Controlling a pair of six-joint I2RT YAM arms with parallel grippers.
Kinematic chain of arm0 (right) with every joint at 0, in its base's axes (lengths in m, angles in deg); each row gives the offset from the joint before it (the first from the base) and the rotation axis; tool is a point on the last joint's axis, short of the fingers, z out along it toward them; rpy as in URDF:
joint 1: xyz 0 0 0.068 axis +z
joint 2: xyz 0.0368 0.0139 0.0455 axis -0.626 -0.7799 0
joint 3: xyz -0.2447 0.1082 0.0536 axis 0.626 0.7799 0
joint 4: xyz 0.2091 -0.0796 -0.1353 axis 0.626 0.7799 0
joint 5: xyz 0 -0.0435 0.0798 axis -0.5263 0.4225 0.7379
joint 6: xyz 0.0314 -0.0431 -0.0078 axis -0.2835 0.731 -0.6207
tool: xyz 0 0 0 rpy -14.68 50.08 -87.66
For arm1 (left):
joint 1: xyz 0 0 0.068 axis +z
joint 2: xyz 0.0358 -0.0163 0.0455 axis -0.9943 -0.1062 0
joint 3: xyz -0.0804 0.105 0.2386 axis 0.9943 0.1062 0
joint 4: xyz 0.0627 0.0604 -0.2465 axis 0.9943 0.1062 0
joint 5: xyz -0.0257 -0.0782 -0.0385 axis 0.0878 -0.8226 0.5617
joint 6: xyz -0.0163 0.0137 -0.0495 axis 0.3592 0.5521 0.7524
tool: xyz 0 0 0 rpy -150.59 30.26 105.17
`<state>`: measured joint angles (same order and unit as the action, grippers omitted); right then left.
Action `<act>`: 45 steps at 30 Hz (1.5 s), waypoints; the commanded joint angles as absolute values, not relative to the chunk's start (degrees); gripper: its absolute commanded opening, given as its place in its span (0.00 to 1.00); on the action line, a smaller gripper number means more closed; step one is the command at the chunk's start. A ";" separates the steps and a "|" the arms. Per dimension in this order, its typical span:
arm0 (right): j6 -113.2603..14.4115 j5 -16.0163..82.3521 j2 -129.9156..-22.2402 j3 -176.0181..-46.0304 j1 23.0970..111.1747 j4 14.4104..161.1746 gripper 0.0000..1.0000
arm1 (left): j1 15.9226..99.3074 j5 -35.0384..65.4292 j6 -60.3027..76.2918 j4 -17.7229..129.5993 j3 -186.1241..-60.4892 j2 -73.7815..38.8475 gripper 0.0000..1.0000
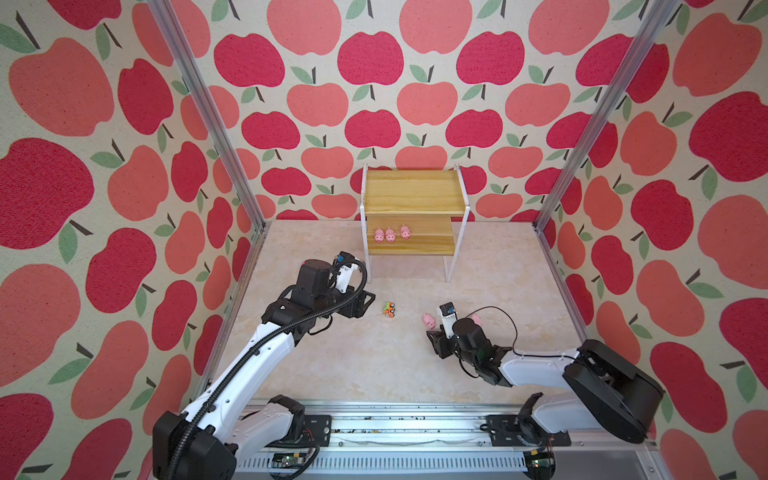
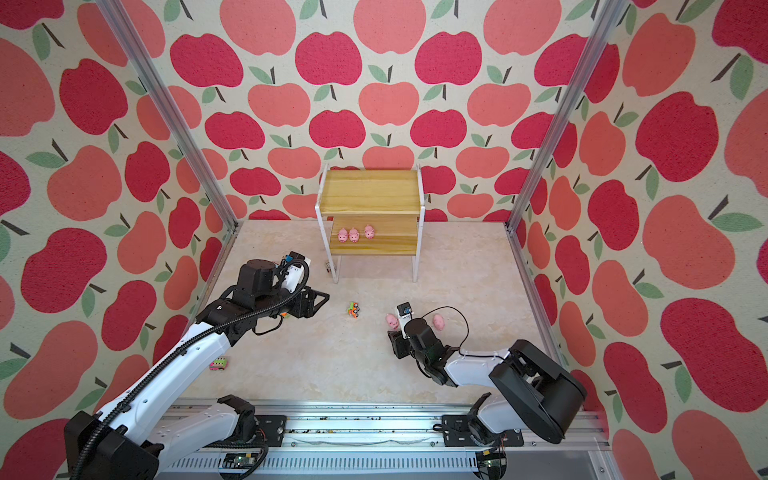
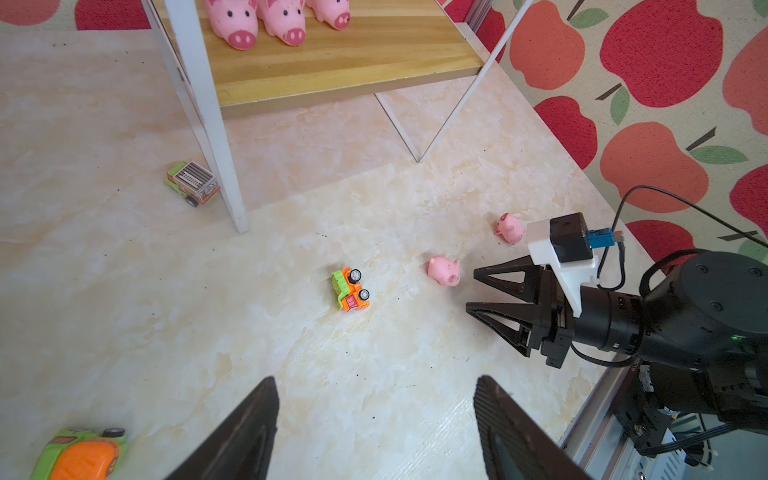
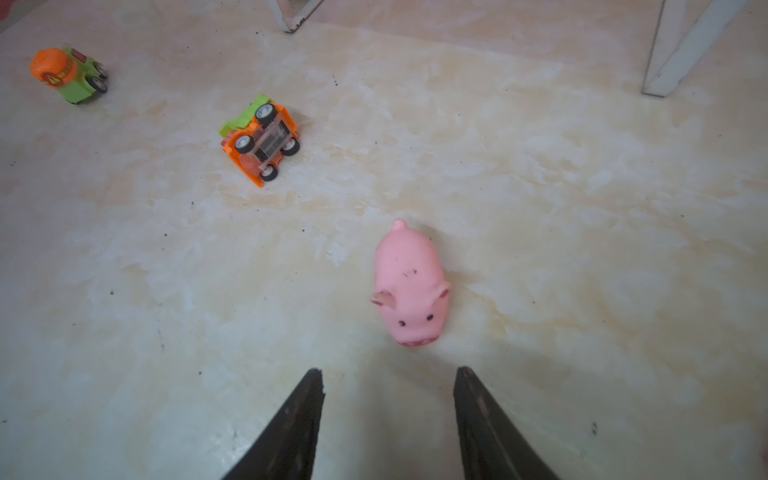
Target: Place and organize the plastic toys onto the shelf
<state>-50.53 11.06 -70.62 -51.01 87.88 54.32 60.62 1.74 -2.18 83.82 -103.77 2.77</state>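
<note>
Before the right end effector (image 4: pixel 388 369), jaws parted, rests a pink pig (image 4: pixel 411 286).

You only get a scrap of the right-edge pig (image 1: pixel 478 320) in a top view; the right arm (image 1: pixel 467 332) covers the rest, and that arm's camera mount (image 3: pixel 552 245) clips it in the left wrist view too. The mixer truck (image 3: pixel 79 455) is cut by the frame edge. An orange sliver (image 2: pixel 285 314) shows under the left arm (image 2: pixel 187 353); you can't tell what it is. The pink truck (image 2: pixel 219 364), near the left edge of the surface (image 2: pixel 374 365), is partly under that arm. The green truck (image 3: pixel 193 183) sits partly behind a leg of the shelf (image 3: pixel 332 62). The shelf pigs (image 3: pixel 232 25) are cropped, the third almost gone.
</note>
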 commanded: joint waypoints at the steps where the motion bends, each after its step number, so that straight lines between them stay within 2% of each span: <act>1: -47.23 7.65 -75.28 -48.09 88.24 40.67 0.51 | 60.28 2.20 -3.34 82.92 -103.80 1.04 0.77; 8: -44.25 8.92 -85.56 -47.57 88.19 28.36 0.44 | 60.17 1.12 -3.85 81.53 -102.91 2.10 0.77; 14: -43.54 9.78 -89.99 -48.85 87.72 24.69 0.29 | 58.88 1.42 -5.50 80.67 -101.93 4.70 0.77; 19: -42.10 10.68 -88.62 -49.23 87.62 24.63 0.14 | 58.07 1.98 -6.06 80.49 -101.65 5.40 0.77; 24: -41.54 10.12 -82.11 -50.53 88.45 32.38 0.05 | 58.06 1.73 -5.98 80.24 -101.76 5.57 0.77; 30: -42.19 9.45 -71.87 -55.57 88.75 46.90 0.03 | 58.15 1.92 -5.71 80.19 -101.91 5.44 0.77; 35: -43.45 7.27 -65.92 -65.81 89.27 62.04 0.02 | 58.74 2.22 -5.80 79.76 -101.77 5.88 0.77; 40: -46.43 1.45 -67.64 -78.90 89.38 74.54 0.02 | 59.04 3.90 -6.24 79.47 -101.66 6.45 0.77; 45: -49.25 -2.60 -73.23 -89.70 88.56 80.80 0.02 | 58.69 6.51 -3.17 78.28 -103.14 6.99 0.78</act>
